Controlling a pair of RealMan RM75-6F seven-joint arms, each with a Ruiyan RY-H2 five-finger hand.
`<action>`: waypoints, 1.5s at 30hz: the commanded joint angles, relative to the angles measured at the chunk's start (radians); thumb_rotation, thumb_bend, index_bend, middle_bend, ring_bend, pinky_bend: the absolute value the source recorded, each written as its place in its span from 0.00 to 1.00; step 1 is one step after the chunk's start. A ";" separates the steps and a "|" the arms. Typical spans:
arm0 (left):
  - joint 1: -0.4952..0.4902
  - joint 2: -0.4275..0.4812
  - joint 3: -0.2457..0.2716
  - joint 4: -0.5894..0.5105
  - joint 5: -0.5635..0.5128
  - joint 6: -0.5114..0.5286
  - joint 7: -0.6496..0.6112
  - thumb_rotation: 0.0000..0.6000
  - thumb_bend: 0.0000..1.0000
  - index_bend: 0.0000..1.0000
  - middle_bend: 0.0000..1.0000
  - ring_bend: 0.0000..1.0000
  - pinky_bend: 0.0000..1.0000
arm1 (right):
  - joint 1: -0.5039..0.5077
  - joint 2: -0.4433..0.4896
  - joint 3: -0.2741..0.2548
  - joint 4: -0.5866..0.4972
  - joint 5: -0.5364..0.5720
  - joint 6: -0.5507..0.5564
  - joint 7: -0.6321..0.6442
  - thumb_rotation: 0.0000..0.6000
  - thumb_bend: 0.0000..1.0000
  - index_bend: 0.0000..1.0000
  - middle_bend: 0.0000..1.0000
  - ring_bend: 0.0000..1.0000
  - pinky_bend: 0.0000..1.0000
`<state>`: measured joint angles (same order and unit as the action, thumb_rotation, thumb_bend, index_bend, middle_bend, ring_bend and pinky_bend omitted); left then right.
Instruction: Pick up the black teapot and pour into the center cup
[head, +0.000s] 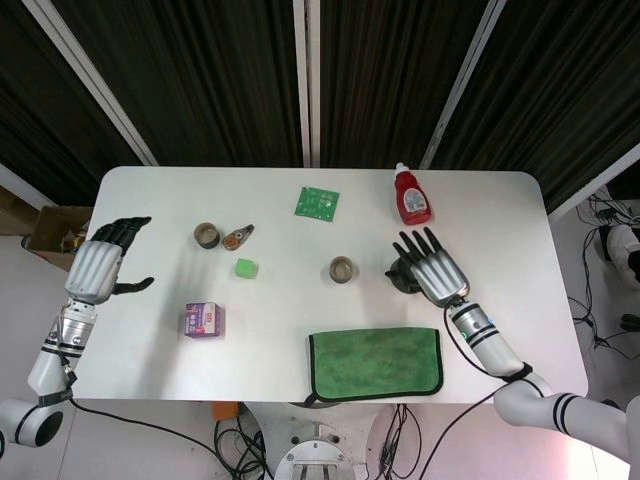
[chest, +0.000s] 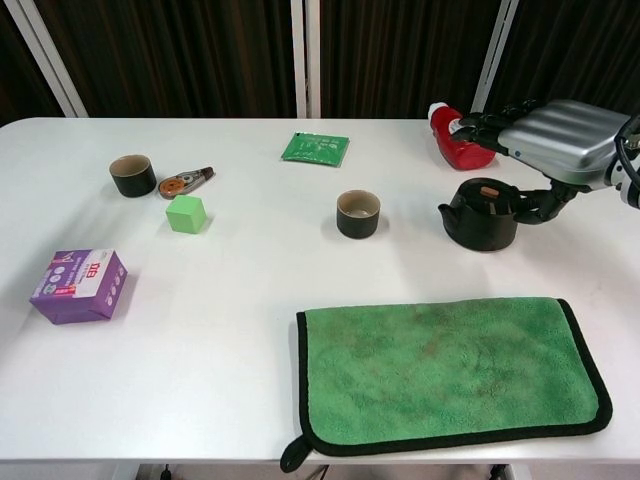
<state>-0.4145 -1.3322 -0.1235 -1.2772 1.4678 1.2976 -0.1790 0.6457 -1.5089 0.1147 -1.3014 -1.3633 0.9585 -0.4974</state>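
Progress: teapot (chest: 482, 214) not yet lifted; it stands on the bench (chest: 230, 330). Grasp, lift and pour all remain, by my reading.
Right hand (chest: 556, 140): over the teapot's handle side, fingers (chest: 480, 122) spread above the lid; thumb reaches toward the handle, contact unclear.
Left hand (head: 100, 262): at bench's 9 o'clock edge, fingers apart, holding nothing.
Cup (chest: 358, 213): centre cup, at teapot's 9 o'clock, apart; contents cannot tell.
Teapot contents: lid on, unseen.
Far cup (chest: 132, 175): toward 10 o'clock; contents unclear.
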 joint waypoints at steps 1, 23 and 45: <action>-0.001 0.001 0.000 -0.001 -0.003 -0.004 0.001 1.00 0.00 0.13 0.17 0.15 0.24 | 0.013 0.011 0.015 -0.009 0.014 -0.005 -0.009 1.00 0.18 0.00 0.00 0.00 0.00; -0.017 0.032 0.012 -0.035 -0.045 -0.097 0.015 1.00 0.00 0.13 0.17 0.15 0.24 | 0.151 0.028 0.083 0.021 0.171 -0.143 -0.077 1.00 0.18 0.00 0.00 0.00 0.00; -0.029 0.024 0.019 -0.032 -0.054 -0.130 0.017 1.00 0.00 0.13 0.17 0.15 0.24 | 0.190 0.100 0.044 -0.028 0.218 -0.186 -0.046 1.00 0.15 0.00 0.00 0.00 0.00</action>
<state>-0.4437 -1.3082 -0.1045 -1.3086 1.4138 1.1670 -0.1618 0.8410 -1.4489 0.1696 -1.2821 -1.1537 0.7764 -0.5331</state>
